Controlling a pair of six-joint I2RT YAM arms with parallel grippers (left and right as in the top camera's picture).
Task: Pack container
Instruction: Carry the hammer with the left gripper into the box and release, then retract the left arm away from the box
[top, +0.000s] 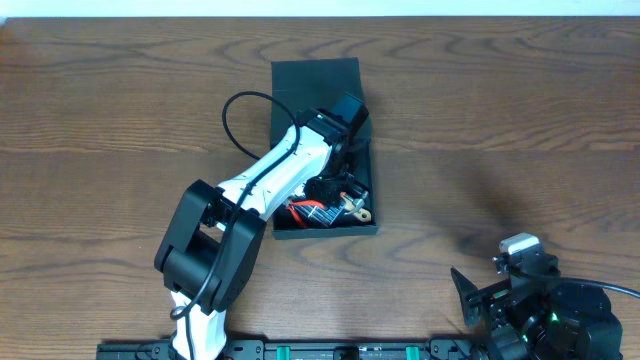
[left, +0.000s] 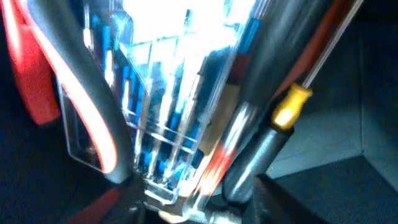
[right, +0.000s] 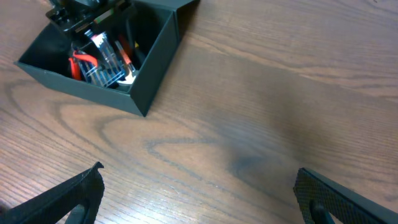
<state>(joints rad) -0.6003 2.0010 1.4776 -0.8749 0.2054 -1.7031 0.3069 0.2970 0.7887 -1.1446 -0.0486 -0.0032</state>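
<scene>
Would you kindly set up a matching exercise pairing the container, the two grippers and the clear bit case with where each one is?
Things:
1 container
2 left gripper
3 right gripper
4 clear bit case

Places:
A lying in the container among red-handled tools
B open, over bare table
C mid-table, lid flap open
D reaching into the container

Pairs: 1-C, 2-D, 3-B, 4-A.
</scene>
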